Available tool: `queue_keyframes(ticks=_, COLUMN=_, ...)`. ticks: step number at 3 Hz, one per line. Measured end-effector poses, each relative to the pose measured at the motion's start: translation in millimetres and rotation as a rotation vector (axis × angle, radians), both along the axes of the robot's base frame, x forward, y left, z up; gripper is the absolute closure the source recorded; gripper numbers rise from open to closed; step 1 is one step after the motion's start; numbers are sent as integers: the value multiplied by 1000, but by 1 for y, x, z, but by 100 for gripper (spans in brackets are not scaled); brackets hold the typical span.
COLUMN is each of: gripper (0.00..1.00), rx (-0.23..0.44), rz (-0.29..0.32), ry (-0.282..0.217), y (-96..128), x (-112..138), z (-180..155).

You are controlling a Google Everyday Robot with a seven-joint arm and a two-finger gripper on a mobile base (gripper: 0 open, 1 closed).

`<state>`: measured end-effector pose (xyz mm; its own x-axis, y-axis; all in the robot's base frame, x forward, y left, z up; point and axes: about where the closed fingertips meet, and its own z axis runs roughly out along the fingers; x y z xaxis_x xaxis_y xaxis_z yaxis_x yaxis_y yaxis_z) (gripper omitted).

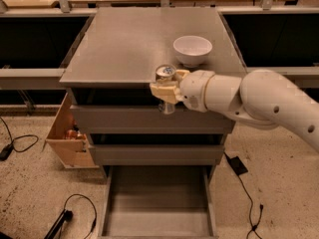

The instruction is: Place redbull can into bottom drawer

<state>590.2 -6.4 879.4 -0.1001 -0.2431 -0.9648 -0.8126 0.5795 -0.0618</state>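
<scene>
The redbull can (165, 73), slim and silvery with a round pull-tab top, is upright in my gripper (167, 91). The gripper is shut on it and holds it in the air at the cabinet's front edge. My white arm reaches in from the right. The bottom drawer (156, 203) is pulled open below, a wide grey tray with a bare floor, straight under the can.
A white bowl (192, 49) stands on the grey cabinet top (129, 39). Two shut grey drawers (149, 123) sit above the open one. A tan wooden box (67, 133) leans at the cabinet's left. Cables lie on the floor on both sides.
</scene>
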Motion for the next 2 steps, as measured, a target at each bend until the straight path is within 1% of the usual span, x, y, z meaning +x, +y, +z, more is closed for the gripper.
queue_keyframes(ticks=1, gripper=100, rx=6, rz=12, ry=35, y=-12, x=-22, z=-59)
queue_keyframes(ticks=2, gripper=100, rx=-8, rz=61, ry=27, y=-22, x=-39, z=-106)
